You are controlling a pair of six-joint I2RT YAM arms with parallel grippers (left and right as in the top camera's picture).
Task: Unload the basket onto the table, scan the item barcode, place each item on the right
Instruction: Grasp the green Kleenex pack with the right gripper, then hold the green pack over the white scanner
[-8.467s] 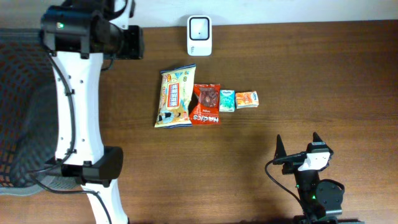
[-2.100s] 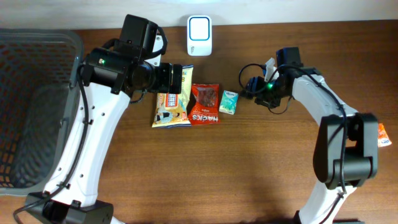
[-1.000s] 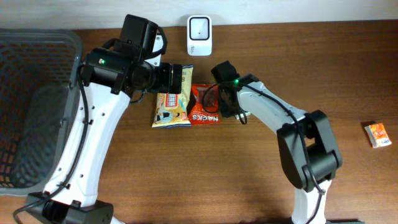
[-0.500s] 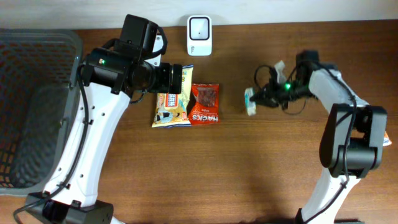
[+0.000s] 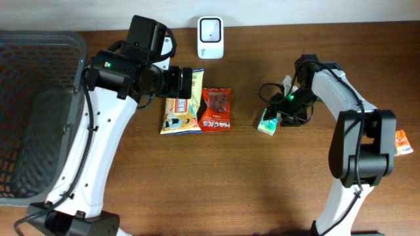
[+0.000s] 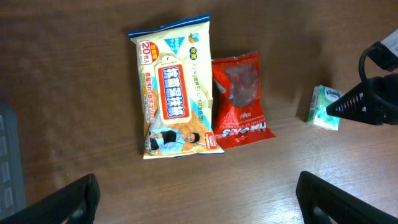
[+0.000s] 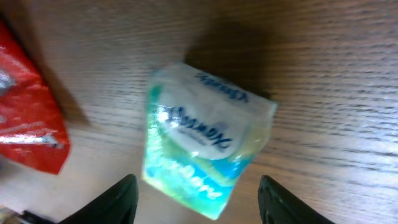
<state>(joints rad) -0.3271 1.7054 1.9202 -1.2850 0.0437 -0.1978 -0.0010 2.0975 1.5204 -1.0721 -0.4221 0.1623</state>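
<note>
The small teal-and-white tissue pack [image 5: 267, 122] lies on the wooden table right of centre. My right gripper [image 5: 281, 109] hovers just over it, closing. In the right wrist view the tissue pack [image 7: 205, 146] sits between the two dark fingers [image 7: 124, 200] with a gap on each side, and the gripper [image 7: 202, 208] holds nothing. The white barcode scanner [image 5: 210, 28] stands at the table's far edge. My left gripper [image 5: 186, 82] hangs wide open over the yellow snack bag [image 5: 182, 103]; the left wrist view shows bare wood between its fingertips [image 6: 73, 198].
A red snack bag [image 5: 216, 109] lies beside the yellow one. A small orange pack [image 5: 401, 142] rests at the right edge. A dark mesh basket [image 5: 33, 111] fills the left side. In the left wrist view the red bag [image 6: 239, 99] and tissue pack [image 6: 324, 107] show.
The right gripper carried the orange pack to the right edge, and is now closing over the tissue pack; the tissue pack now lies lower on the table. The left arm has moved down and across.
</note>
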